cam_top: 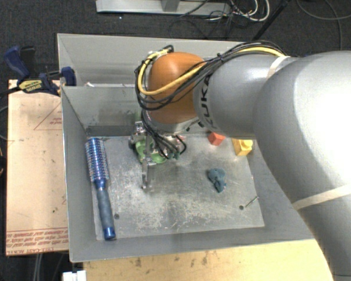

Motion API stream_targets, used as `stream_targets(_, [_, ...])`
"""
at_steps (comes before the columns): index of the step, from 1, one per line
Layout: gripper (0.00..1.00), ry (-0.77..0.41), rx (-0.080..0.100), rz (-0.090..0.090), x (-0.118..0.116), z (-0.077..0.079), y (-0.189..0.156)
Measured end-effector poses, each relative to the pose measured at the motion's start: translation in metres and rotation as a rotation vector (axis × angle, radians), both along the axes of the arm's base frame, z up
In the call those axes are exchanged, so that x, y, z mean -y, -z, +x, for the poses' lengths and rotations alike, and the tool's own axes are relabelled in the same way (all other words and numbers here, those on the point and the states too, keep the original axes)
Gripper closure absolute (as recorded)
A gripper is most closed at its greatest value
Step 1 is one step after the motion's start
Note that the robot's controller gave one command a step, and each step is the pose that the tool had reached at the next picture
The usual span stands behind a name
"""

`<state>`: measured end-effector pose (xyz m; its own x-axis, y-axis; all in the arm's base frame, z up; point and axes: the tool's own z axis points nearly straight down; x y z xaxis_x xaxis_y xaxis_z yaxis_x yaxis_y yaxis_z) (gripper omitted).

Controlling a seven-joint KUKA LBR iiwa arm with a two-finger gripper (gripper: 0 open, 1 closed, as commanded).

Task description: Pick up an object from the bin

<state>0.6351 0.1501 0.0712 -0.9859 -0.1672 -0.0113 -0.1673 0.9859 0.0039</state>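
gripper [145,183] between blue hairbrush [99,180] and teal lump [217,179], touching neither

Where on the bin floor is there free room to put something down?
Free: the front floor between brush and teal piece. Crowded: the back, where gripper, orange piece and yellow block sit close.
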Motion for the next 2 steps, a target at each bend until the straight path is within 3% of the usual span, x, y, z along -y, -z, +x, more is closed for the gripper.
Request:
stream_targets(1, [0.0, -0.002, 0.004, -0.001, 0.089, 0.024, -0.005])
stream_targets(2, [0.0, 0.039, 0.002, 0.004, 0.116, 0.023, -0.005])
